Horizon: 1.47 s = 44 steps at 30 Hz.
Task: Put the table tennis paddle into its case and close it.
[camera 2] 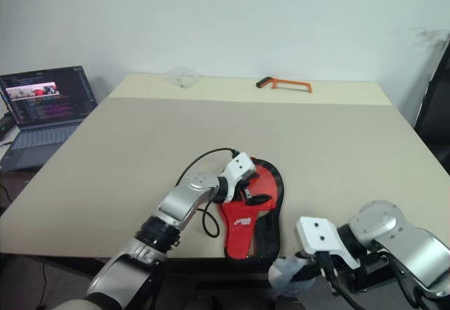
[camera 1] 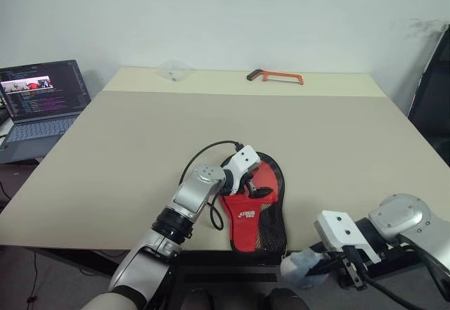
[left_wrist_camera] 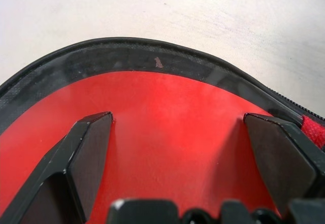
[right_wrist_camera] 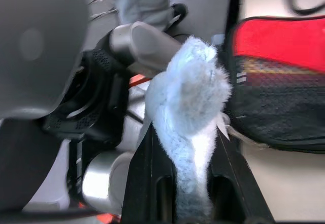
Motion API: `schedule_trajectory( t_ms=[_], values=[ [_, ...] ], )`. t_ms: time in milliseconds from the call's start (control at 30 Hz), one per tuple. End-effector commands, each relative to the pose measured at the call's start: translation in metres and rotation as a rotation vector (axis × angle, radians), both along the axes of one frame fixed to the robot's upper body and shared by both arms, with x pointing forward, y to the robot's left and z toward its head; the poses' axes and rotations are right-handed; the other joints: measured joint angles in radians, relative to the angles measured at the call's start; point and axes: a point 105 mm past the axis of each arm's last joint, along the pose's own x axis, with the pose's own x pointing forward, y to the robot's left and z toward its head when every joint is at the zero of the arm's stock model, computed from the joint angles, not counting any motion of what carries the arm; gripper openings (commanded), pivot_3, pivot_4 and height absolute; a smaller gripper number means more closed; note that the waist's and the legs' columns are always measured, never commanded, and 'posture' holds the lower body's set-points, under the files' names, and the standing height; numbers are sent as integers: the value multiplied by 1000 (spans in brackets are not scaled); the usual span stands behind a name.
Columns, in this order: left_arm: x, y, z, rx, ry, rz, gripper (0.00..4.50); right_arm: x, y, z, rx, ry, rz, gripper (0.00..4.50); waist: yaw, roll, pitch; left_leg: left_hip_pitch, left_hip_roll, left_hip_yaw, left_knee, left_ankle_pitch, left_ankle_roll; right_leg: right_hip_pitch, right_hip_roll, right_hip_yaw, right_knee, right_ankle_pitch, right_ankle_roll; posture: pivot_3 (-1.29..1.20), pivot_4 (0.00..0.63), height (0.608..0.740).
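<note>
1 case [camera 1: 254, 215] lies lengthwise, narrow end toward table's [camera 1: 140, 148] near edge.

The paddle-shaped soft fabric case [camera 1: 258, 215], red and black outside with a black zipper rim, lies shut near the table's front edge, red outer face, white logo and black mesh panel upward; whether the paddle is inside cannot be told.

I'm seeing a white logo on the case [camera 1: 254, 215] red outer face, lower center, too small to read; laptop [camera 1: 43, 98] screen text, upper left, illegible.
</note>
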Motion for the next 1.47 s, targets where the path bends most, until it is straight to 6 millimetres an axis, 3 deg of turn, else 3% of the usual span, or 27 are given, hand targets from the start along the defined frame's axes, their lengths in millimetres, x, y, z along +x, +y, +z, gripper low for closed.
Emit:
schedule_trajectory(
  t_ms=[33,133,267,300,400,633,667,867,933,1033,1100,1233,1467],
  values=[
    [-14,19,-33,44,117,2,4500,50,-23,21,-4,-156,-193,170,-2,0,0,0,0,0,0,0,0,0,0,0,0,0,0,0,150,740],
    [-23,16,-1,-58,24,-115,4500,80,-37,22,-23,-217,-311,170,-2,0,2,1,0,1,-1,0,0,0,-1,0,-1,0,0,0,150,740],
    [-34,32,18,-75,13,-163,4500,76,-43,8,-54,-160,-282,170,8,1,5,-6,0,1,-3,2,3,-1,0,0,1,-4,-4,0,150,740],
    [-38,39,27,-87,13,-177,4500,75,-43,5,-46,-138,-282,882,10,1,5,-9,0,1,-3,1,3,-4,0,0,3,-1,1,0,150,740],
    [-45,60,46,-91,7,-192,4500,79,-51,0,-57,-119,-314,1807,12,3,13,-13,1,0,-3,-1,0,-8,2,0,5,-2,1,0,150,740],
    [-57,119,82,-51,-17,-180,4500,92,-93,38,20,-107,-435,4270,15,4,26,-13,0,1,-3,-2,0,-8,1,-1,5,-6,5,0,150,740],
    [-62,129,85,-46,-9,-186,4500,90,-99,46,43,-90,-445,4446,15,4,27,-13,0,1,-2,-2,0,-8,0,-1,4,-6,5,0,150,740],
    [-88,179,96,8,14,-149,4500,72,-132,86,171,-29,-515,4446,15,7,30,-13,2,1,-3,-2,0,-10,0,-1,6,-7,1,0,150,740],
    [-96,194,103,7,18,-113,4500,65,-146,95,170,-41,-549,4446,15,7,30,-13,2,2,-3,-2,0,-10,0,-1,6,-7,1,0,150,740],
    [-98,233,111,62,-12,20,4500,56,-162,102,123,-89,-596,4446,15,7,31,-13,2,3,-3,-2,0,-11,0,-1,6,-9,-2,0,150,740],
    [-97,251,113,95,-27,86,4500,55,-164,102,98,-121,-609,4446,15,7,31,-13,2,3,-3,-2,0,-12,-1,-1,6,-11,-5,0,150,740],
    [-89,259,116,116,-59,130,4500,54,-151,101,86,-150,-569,4446,14,10,32,-12,2,4,-3,-2,0,-16,-1,0,7,-11,-4,0,150,740],
    [-77,243,112,91,-76,134,4500,64,-135,97,61,-238,-540,4446,15,10,32,-14,2,6,-2,-2,0,-13,-2,1,7,-9,-1,0,150,740]
  ],
)
